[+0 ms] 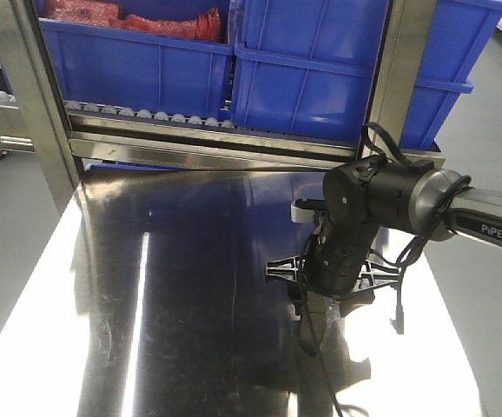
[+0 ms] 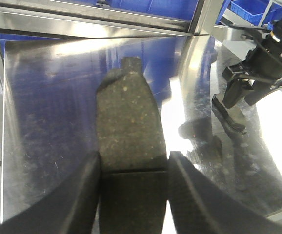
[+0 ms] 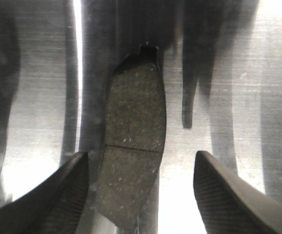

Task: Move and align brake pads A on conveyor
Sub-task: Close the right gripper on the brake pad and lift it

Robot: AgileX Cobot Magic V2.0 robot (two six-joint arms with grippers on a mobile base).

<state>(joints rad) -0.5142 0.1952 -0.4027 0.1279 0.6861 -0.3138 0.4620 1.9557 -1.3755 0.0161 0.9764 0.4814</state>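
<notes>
Pickup step: left claw (image 2: pixel 133 158) grips a pad (image 2: pixel 126 107); right claw (image 3: pixel 141 155) hangs open around a second pad (image 3: pixel 133 112) near the right edge of the table (image 1: pixel 190 304). Next it should close and lift.

- Marking "PiPER": white lettering on the dark link of the right arm (image 1: pixel 494 228), at the right edge of the front view.
- Letter form: capital P, lower-case i, then capitals P, E, R.
- Orientation: the word runs along the link and slopes slightly down towards the right.
- Position: the word sits just right of the silver-grey joint (image 1: pixel 438 201) and reaches close to the picture edge.
- Left wrist view: no legible text.
- Right wrist view: no legible text.
</notes>
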